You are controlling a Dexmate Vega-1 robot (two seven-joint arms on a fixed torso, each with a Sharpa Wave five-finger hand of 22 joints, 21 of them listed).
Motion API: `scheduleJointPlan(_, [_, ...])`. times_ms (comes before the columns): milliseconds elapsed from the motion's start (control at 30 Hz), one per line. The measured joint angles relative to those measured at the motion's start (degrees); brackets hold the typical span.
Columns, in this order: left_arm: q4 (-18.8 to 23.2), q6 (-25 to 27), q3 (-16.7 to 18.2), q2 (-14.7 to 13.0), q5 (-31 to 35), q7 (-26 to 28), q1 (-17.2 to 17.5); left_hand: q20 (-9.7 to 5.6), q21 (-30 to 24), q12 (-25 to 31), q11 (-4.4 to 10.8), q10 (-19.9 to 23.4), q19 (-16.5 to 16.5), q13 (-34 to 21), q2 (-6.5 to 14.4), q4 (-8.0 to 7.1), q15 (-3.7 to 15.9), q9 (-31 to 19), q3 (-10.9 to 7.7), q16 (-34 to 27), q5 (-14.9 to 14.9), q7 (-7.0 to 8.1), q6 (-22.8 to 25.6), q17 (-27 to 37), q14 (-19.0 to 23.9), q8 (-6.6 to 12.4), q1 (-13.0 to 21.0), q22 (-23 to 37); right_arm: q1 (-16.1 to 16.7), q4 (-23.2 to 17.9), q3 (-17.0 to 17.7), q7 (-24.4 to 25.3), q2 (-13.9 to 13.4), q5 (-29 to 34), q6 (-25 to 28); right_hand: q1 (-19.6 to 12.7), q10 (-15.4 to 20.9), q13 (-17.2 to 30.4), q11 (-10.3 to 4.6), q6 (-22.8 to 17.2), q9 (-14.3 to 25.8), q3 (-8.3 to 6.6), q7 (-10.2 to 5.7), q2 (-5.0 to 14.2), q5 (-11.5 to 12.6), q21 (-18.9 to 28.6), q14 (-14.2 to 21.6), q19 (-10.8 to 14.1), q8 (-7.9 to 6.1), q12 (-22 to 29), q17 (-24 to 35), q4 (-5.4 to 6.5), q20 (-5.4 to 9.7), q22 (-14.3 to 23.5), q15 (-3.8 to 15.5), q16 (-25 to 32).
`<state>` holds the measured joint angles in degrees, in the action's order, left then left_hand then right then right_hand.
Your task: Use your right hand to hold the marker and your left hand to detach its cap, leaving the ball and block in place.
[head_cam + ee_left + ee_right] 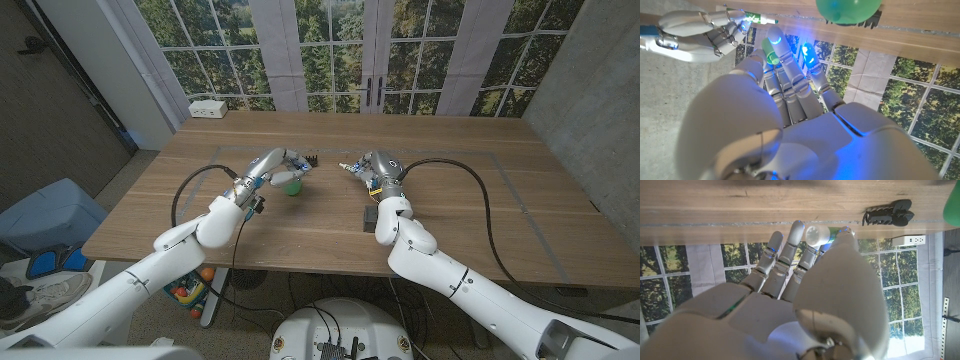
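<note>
Holding the marker [751,18] in my right hand [378,176], I have it lifted off the worktop [480,225] near the centre, its white tip pointing toward nine o'clock at my left hand [272,168]. The right fingers [774,250] are clenched round the barrel, whose white end shows between thumb and fingers in the right wrist view. The cap [771,50] looks already off: a small green piece sits pinched in the left fingers [809,56], held apart from the marker's bare tip. So I judge the pull done, with only the parting to keep tidy.

The green ball [292,186] lies on the worktop just beside my left hand, at about five o'clock from it. That is my main worry: if I lower or swing the left hand carelessly, the fingers could nudge the ball and it would roll, which the task forbids. The dark block [371,217] sits close to my right forearm, at six o'clock from the right hand; dropping that arm could shove it. A loose pinch could also let the cap fall and bounce into the ball.

A small black clip-like object [311,159] rests at twelve o'clock from the ball. I see no containers on the worktop, so nothing is held in one.
</note>
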<state>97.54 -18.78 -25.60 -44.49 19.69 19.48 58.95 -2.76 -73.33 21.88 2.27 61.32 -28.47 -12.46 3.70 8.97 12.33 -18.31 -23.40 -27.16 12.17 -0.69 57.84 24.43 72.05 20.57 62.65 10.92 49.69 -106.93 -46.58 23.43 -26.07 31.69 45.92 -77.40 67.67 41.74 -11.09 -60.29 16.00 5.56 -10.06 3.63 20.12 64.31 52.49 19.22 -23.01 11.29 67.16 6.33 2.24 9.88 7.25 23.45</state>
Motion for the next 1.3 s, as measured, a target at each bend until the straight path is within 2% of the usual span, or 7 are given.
scheduleJointPlan(367, [-2.68,0.01,-2.64,-0.02,2.81,0.64,-1.38,0.0,-0.04,-0.66,0.11,0.1,0.0,-0.02,0.0,-0.13,0.3,0.03,0.13,0.76,0.0,-0.01,-0.01,-0.53,0.3,-0.06,0.0,-0.13,-2.14,0.4,-1.13,-2.35,-0.79,-4.44,2.31,0.0,-0.32,-0.89,-0.3,0.0,-0.44,-0.23,0.0,0.0,-0.18,-0.49,-0.51,-0.53,0.09,-0.1,-0.47,0.23,0.13,0.01,-0.1,-1.36])
scheduleJointPlan(467, [-3.61,-0.12,-3.43,0.03,3.36,0.77,-1.85,0.0,-0.21,-0.93,0.11,0.1,0.0,-0.02,0.0,-0.24,0.3,0.04,0.24,0.8,0.0,-0.01,-0.01,-0.53,0.3,-0.45,0.0,-0.28,-2.95,0.47,-1.63,-3.09,-1.29,-5.86,2.94,-0.01,-0.32,-1.12,-0.3,0.0,-0.64,-0.22,0.0,0.01,-0.22,-0.86,-0.92,-0.52,0.09,-0.11,-0.59,0.23,0.12,0.01,-0.5,-1.52])
scheduleJointPlan(533, [-4.21,-0.23,-3.97,0.1,3.74,0.85,-2.19,0.0,-0.21,-1.04,0.4,0.39,0.0,-0.02,0.0,-0.24,0.35,0.04,0.25,1.16,0.0,-0.01,-0.01,-0.78,0.35,-0.45,0.0,-0.27,-3.39,0.49,-1.93,-3.43,-1.52,-6.53,3.37,-0.97,-0.33,-1.3,-0.29,0.0,-0.77,-0.22,0.0,0.97,-0.42,-0.86,-0.92,-0.52,0.06,-0.33,-0.59,0.23,0.12,0.01,-0.5,-1.85])
scheduleJointPlan(900, [-6.72,-1.08,-6.62,0.39,6.35,1.35,-3.89,0.0,-0.43,-2.29,0.73,0.47,0.04,-0.03,-0.58,-0.08,0.51,0.24,0.55,3.54,-0.01,0.2,0.19,-3.1,0.51,-1.42,0.57,-0.29,-5.88,0.49,-3.45,-5.71,-2.7,-10.06,6.16,-0.97,-0.34,-2.15,-0.28,0.0,-1.18,-0.3,0.0,0.97,-0.62,-1.4,-0.88,-0.52,-0.17,-0.26,-1.11,0.14,0.12,0.01,-0.47,-2.49])
scheduleJointPlan(967, [-6.91,-1.09,-7.02,0.37,6.94,1.62,-4.12,0.04,0.08,-3.41,1.78,0.28,0.99,-0.42,-0.79,0.02,0.9,0.45,0.67,5.17,-0.01,0.57,-0.56,-4.81,0.02,-2.31,0.78,-0.52,-6.2,0.42,-3.74,-6.03,-2.89,-10.7,6.58,-0.97,-0.34,-2.48,-0.28,-0.23,-1.39,-0.3,0.23,0.97,-0.64,-1.4,-0.69,-0.52,-0.17,-0.26,-1.12,0.14,0.12,0.01,-0.28,-2.7])
scheduleJointPlan(1133, [-6.78,-0.53,-7.71,-0.06,8.31,1.65,-4.47,0.18,1.96,-5.5,3.42,-1.37,2.95,-0.85,-1.92,0.29,1.38,0.91,1.15,8.1,-0.01,0.42,-2.46,-7.7,-2.72,-4.41,1.92,-0.93,-7.01,0.26,-4.23,-6.53,-3.32,-12.13,7.45,-0.97,-0.87,-3.13,-0.37,-0.31,-1.54,-0.3,0.31,0.97,-0.66,-1.62,-0.47,-0.08,-0.17,-0.26,-1.12,0.14,0.11,0.01,-0.09,-2.75])
scheduleJointPlan(1300, [-5.42,1.44,-8.24,-0.92,9.5,0.38,-4.65,0.25,5.02,-7.69,5.46,-3.4,4.81,-1.8,-3.08,-0.67,0.84,2.08,2.26,12.1,-0.33,0.65,-4.7,-11.41,-6.06,-7.2,0.85,-1.25,-7.8,0.1,-4.77,-6.9,-3.74,-13.44,8.31,-0.97,-0.87,-3.92,-0.37,-0.29,-1.69,-0.3,0.33,0.97,-0.84,-2.03,-0.29,-0.08,-0.16,-0.26,-1.59,0.13,0.11,0.01,0.09,-3.68])
